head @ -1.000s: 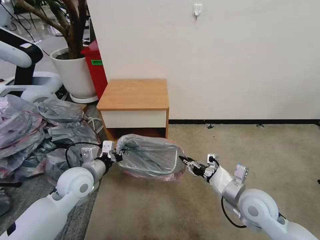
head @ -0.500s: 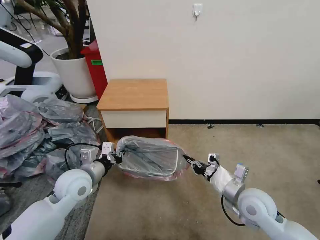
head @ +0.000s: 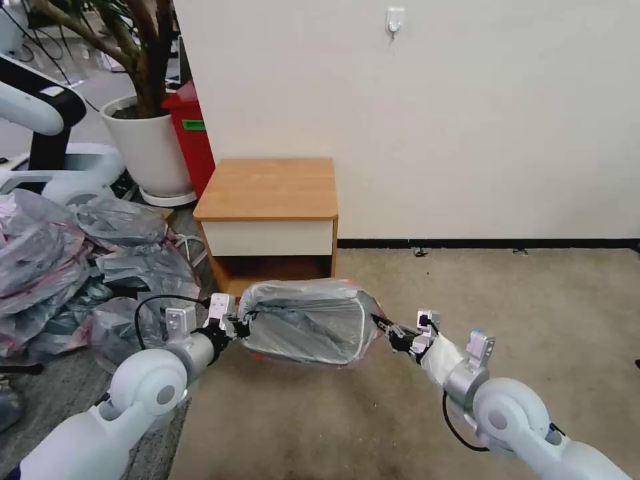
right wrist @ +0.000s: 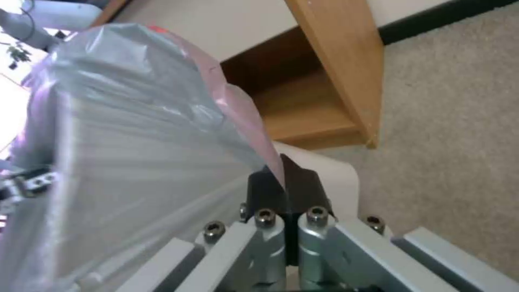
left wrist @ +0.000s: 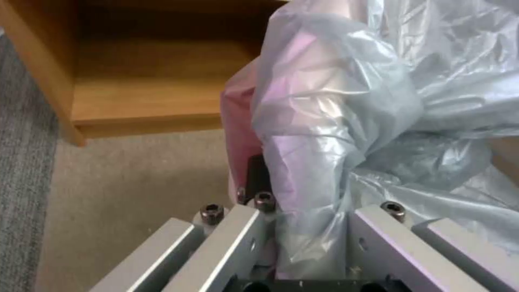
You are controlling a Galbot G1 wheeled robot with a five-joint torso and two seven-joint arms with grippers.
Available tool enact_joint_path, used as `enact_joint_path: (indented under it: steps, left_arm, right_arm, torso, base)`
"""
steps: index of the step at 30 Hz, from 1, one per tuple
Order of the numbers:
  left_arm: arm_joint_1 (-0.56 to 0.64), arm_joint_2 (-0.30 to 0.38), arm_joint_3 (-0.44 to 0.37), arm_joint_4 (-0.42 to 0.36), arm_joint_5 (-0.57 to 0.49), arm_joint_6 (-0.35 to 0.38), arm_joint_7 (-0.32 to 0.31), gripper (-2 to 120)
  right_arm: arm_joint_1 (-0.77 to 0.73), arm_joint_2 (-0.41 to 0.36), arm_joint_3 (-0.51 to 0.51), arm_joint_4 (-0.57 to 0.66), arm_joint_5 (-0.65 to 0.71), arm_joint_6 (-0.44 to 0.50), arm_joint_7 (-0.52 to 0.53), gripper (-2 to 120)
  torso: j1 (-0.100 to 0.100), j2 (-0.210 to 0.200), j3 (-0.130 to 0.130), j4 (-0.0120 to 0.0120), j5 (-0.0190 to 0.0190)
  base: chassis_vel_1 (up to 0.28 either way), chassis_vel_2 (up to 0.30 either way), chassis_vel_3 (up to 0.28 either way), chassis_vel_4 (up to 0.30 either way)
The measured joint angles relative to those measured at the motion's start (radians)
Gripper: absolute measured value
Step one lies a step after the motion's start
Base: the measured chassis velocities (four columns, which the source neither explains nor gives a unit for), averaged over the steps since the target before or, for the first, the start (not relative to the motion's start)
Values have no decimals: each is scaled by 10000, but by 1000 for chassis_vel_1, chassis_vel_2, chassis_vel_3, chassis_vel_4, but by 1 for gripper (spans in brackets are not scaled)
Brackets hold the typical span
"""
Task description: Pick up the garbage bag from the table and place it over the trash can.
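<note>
Garbage bag (head: 303, 320) stretched over trash can (right wrist: 330, 174) on the floor just in front of table (head: 270, 190); left gripper (head: 235, 327) clamped on bag's left edge; right gripper (head: 390, 329) pinching its right edge.

Your left arm reaches forward and inward from the lower left, its left hand (head: 239, 325) clamped on a fold of the bag (head: 303, 320) at that side. Your right arm comes in from the lower right, elbow low, forearm angled up and inward. Your right hand (head: 385, 325) has its black fingertips (right wrist: 284, 190) pressed together on the bag's pink edge. Both hands sit level, opposite each other.
</note>
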Motion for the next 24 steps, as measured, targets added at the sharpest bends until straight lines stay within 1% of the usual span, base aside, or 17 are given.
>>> enact_joint_path:
  steps: [14, 19, 24]
  left_arm:
    - [490, -34, -254, -473, -136, 63, 128, 1]
    - [557, -39, -393, -651, -566, 298, 134, 1]
    - [606, -27, -432, -751, -668, 347, 133, 1]
  right_arm:
    - [231, 446, -416, -819, -661, 173, -4, 0]
    - [367, 651, -620, -1157, -934, 306, 8, 0]
    - [429, 794, -729, -1356, -1119, 384, 28, 0]
  torso:
    - [0, 0, 0, 1, -1]
    - [0, 0, 0, 1, -1]
    - [0, 0, 0, 0, -1]
  base:
    - [0, 0, 0, 0]
    - [0, 0, 0, 0]
    - [0, 0, 0, 0]
